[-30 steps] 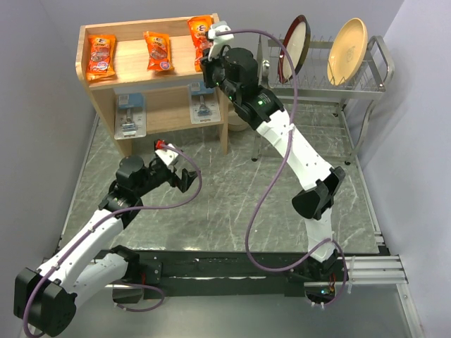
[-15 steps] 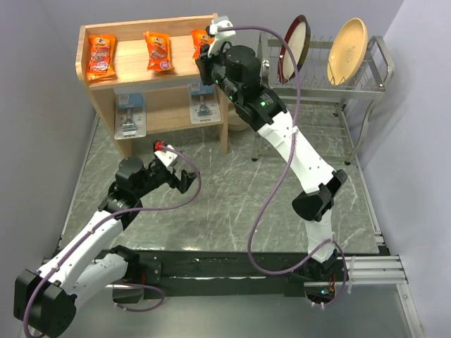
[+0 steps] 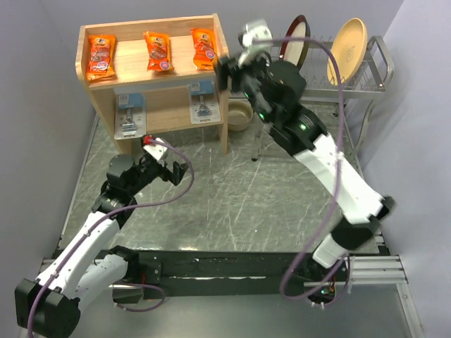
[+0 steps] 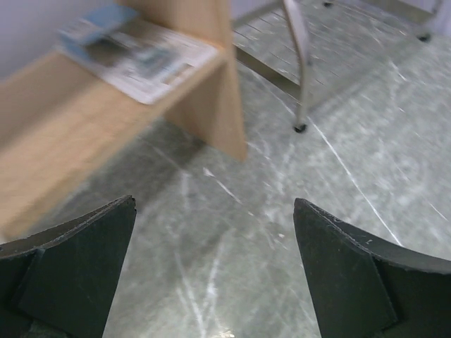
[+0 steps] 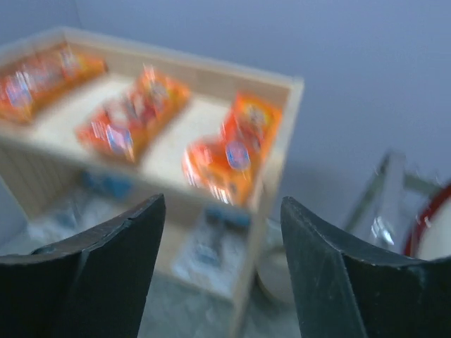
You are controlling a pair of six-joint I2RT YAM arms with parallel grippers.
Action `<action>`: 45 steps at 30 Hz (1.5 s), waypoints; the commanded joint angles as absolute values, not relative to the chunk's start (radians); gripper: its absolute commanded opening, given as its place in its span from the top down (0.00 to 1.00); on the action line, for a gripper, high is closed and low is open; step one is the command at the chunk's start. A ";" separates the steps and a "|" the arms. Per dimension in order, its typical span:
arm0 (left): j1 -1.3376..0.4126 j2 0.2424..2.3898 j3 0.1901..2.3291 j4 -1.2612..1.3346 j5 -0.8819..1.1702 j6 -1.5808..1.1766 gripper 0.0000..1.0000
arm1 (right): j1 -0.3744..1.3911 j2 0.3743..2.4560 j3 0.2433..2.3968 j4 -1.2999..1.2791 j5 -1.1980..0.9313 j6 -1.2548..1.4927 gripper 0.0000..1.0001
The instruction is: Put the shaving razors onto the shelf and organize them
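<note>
Grey veined-stone tabletop (image 3: 232,201) between lavender walls (image 3: 35,70); left fingers (image 4: 70,274) and right fingers (image 5: 99,267) wide apart, empty.

Grey marbled counter (image 3: 232,201), white-veined, metal-edged. Pale lilac-grey walls (image 3: 35,84) on three sides. Wire dish rack (image 3: 361,87) at far right, holding dark red plate (image 3: 299,29) and tan plate (image 3: 347,42), upright. Even, soft light.

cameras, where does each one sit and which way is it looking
top external: fixed above and behind the bases, looking down on the table, shelf and dish rack; both arms show.
left wrist: low over the table, facing the shelf's lower tier and a blister pack; open left gripper below.
right wrist: raised, facing down at the orange packs on the top tier; open right gripper below.
shared: all three see the shelf.
</note>
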State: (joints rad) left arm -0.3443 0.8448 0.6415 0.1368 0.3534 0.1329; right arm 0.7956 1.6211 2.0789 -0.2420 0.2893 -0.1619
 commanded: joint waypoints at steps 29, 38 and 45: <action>0.041 0.703 0.658 -0.198 0.072 -0.037 0.01 | 0.698 1.069 1.198 -0.606 0.156 0.114 0.00; 0.058 0.661 0.657 -0.233 0.072 0.122 0.01 | 0.698 1.097 1.264 -0.584 0.089 0.100 0.00; 0.058 0.620 0.649 -0.265 0.227 0.199 0.01 | 0.698 1.114 1.289 -0.578 0.068 0.092 0.00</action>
